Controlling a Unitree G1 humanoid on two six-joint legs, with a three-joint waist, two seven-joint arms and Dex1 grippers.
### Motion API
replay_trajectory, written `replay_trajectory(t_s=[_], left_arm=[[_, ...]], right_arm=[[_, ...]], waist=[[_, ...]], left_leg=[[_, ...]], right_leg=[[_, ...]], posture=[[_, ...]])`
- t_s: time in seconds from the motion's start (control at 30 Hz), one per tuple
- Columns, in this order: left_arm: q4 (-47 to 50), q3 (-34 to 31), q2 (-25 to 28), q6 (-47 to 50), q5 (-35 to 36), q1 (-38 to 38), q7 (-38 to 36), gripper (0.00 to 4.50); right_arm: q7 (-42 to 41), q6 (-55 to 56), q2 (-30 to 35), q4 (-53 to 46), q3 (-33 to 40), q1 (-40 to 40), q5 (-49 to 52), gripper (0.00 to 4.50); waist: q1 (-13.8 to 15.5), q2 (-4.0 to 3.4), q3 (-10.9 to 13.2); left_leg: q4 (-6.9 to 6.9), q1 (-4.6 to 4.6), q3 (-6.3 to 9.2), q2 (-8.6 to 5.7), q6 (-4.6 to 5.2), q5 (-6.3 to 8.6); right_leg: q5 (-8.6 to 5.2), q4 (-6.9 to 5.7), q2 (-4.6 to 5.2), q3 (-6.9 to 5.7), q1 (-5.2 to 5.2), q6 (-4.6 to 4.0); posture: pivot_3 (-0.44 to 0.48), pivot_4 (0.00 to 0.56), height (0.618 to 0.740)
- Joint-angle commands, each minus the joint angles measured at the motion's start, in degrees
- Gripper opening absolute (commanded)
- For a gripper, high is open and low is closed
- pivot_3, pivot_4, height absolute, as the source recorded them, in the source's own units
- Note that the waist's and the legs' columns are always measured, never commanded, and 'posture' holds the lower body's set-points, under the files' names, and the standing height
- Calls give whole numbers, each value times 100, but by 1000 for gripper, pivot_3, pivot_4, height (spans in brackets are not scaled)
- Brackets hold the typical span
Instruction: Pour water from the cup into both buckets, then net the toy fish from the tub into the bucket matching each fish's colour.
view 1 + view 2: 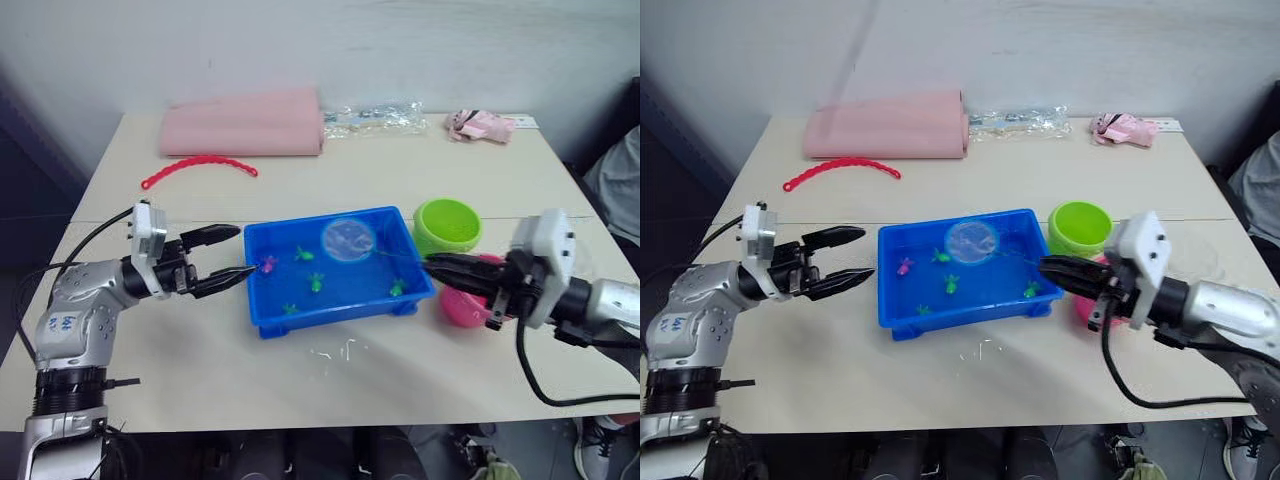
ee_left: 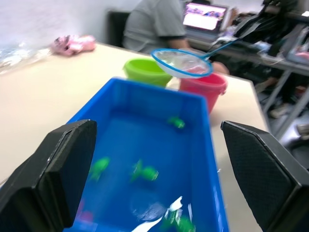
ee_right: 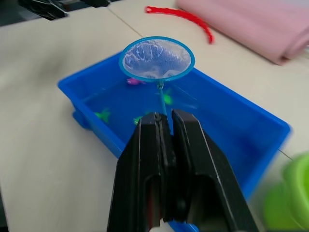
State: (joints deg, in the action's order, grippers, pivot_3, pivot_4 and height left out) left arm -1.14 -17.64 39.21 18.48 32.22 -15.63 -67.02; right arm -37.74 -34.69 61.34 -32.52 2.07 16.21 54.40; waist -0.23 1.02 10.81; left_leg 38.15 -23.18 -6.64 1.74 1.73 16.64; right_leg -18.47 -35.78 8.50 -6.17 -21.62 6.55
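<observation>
The blue tub [image 1: 330,312] sits mid-table with water, one pink toy fish [image 1: 268,264] at its left end and several green fish [image 1: 316,283]. My right gripper [image 1: 430,262] is shut on the net's thin handle. It holds the blue-rimmed net [image 1: 348,238] above the tub's far side, and the mesh [image 3: 156,59] looks empty. My left gripper [image 1: 245,252] stands open just outside the tub's left wall. The green bucket [image 1: 447,225] is right of the tub. The pink bucket [image 1: 462,308] sits partly behind my right gripper. The cup [image 1: 1196,255] shows as a faint clear outline behind my right forearm.
A folded pink cloth [image 1: 243,122], a red beaded strip [image 1: 198,166], a crinkly clear bag [image 1: 375,118] and a small pink item [image 1: 480,124] lie along the far side. Water drops [image 1: 335,352] glisten in front of the tub. A person [image 1: 620,180] sits at the table's right.
</observation>
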Motion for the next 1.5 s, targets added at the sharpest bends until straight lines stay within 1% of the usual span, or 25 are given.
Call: replay_trajectory(t_s=[0.03,0.17,0.3,0.43,0.53,0.63,0.67,0.8,0.9,1.1,1.33,1.5], left_arm=[[184,-362,443,-23,62,465,-203,4475],[341,-474,671,-73,114,823,-265,4475],[465,-494,887,-39,98,965,-359,4475],[519,-491,1172,40,99,1016,-517,4475],[487,-393,1355,152,106,857,-567,4475],[330,-234,1523,453,77,471,-475,4475],[272,-160,1582,714,74,275,-338,4475],[163,0,1732,1421,31,-158,35,4475],[72,152,1902,1559,-79,-359,-9,4475],[-368,533,2007,1038,-635,-960,8,4475],[-1029,1130,2196,502,-1155,-1602,-564,4475],[-1284,1364,2158,516,-1255,-1962,-841,4475]], right_arm=[[-350,-216,-202,432,-1080,964,-1235,0],[-534,-378,-746,872,-1744,1602,-1907,0],[-799,-179,-1083,1209,-2250,1857,-2685,0],[-897,-132,-1428,1501,-2531,2035,-3258,0],[-826,-170,-1715,1735,-2709,2164,-3673,0],[-799,-320,-2102,1935,-2917,2378,-3968,0],[-781,-398,-2263,2003,-2967,2451,-4036,0],[-763,-624,-2714,2159,-2990,2576,-4180,0],[-689,-718,-3099,2369,-3045,2693,-4326,0],[-499,-827,-3720,2757,-3114,2852,-4659,0],[-336,-639,-4351,3162,-2910,2918,-4772,0],[-309,-176,-4604,3174,-2658,2688,-4713,0]], waist=[[-51,1,0],[-46,-2,1],[-15,-1,1],[-29,-1,0],[-45,-1,0],[-68,-1,0],[-82,-1,0],[-135,0,0],[-172,1,0],[-170,1,0],[-175,1,-1],[-195,2,-1]], left_leg=[[0,1,-6,2,-1,1],[-8,-2,-11,3,-4,2],[-8,-12,-24,0,-5,1],[-9,-11,-34,0,-5,2],[-10,-12,-37,0,-6,1],[-10,-13,-40,1,-8,0],[-10,-15,-41,1,-10,-2],[-10,-29,-53,0,-11,-3],[-10,-32,-62,3,-11,-5],[-12,-32,-76,11,-15,-7],[-13,-34,-90,12,-16,-6],[-13,-40,-99,23,-19,-6]], right_leg=[[0,-1,-1,-3,-5,1],[0,-3,0,-9,-17,0],[0,-12,-2,-18,-34,1],[1,-16,-7,-14,-40,2],[1,-21,-10,-12,-47,2],[1,-26,-21,-9,-52,2],[1,-28,-28,-8,-56,2],[1,-72,-35,0,-80,2],[1,-73,-42,1,-88,2],[0,-75,-54,10,-98,1],[0,-76,-58,20,-108,1],[0,-79,-72,29,-119,1]], posture=[[0,150,740],[0,150,740],[0,150,740],[0,150,740],[0,150,740],[0,150,740],[0,150,740],[0,150,740],[0,150,740],[0,150,740],[0,150,740],[0,150,740]])
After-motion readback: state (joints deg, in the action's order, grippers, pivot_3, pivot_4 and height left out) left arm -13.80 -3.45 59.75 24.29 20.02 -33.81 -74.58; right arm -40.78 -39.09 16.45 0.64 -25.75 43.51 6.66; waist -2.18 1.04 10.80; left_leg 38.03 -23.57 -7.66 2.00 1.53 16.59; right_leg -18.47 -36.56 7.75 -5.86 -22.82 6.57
